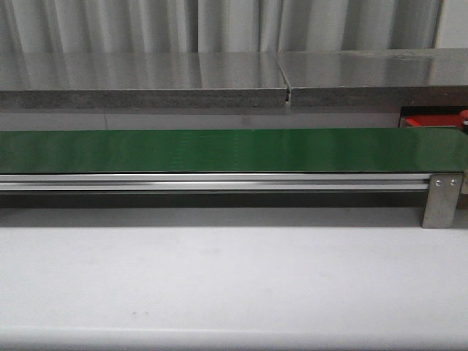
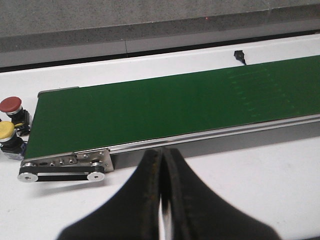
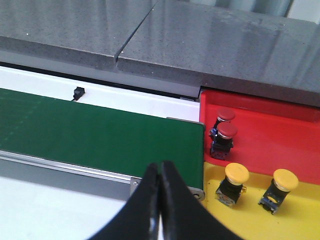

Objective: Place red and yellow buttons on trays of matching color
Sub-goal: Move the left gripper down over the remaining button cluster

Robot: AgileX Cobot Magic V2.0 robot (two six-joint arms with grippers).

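Observation:
In the right wrist view, two red buttons (image 3: 225, 116) (image 3: 227, 132) stand in the red tray (image 3: 265, 135), and two yellow buttons (image 3: 236, 174) (image 3: 284, 180) stand in the yellow tray (image 3: 250, 215), both trays at the end of the green belt (image 3: 100, 135). My right gripper (image 3: 160, 167) is shut and empty over the belt's near rail. In the left wrist view, a red button (image 2: 11, 105) and a yellow button (image 2: 6, 131) stand on the white table beside the belt's other end. My left gripper (image 2: 161, 152) is shut and empty near the rail.
The green conveyor belt (image 1: 234, 150) spans the front view, with an aluminium rail (image 1: 219, 183) and a bracket (image 1: 441, 199) at its right end. A grey counter (image 1: 219, 77) runs behind it. A small black sensor (image 2: 240, 55) sits past the belt. White table (image 1: 234, 278) lies in front.

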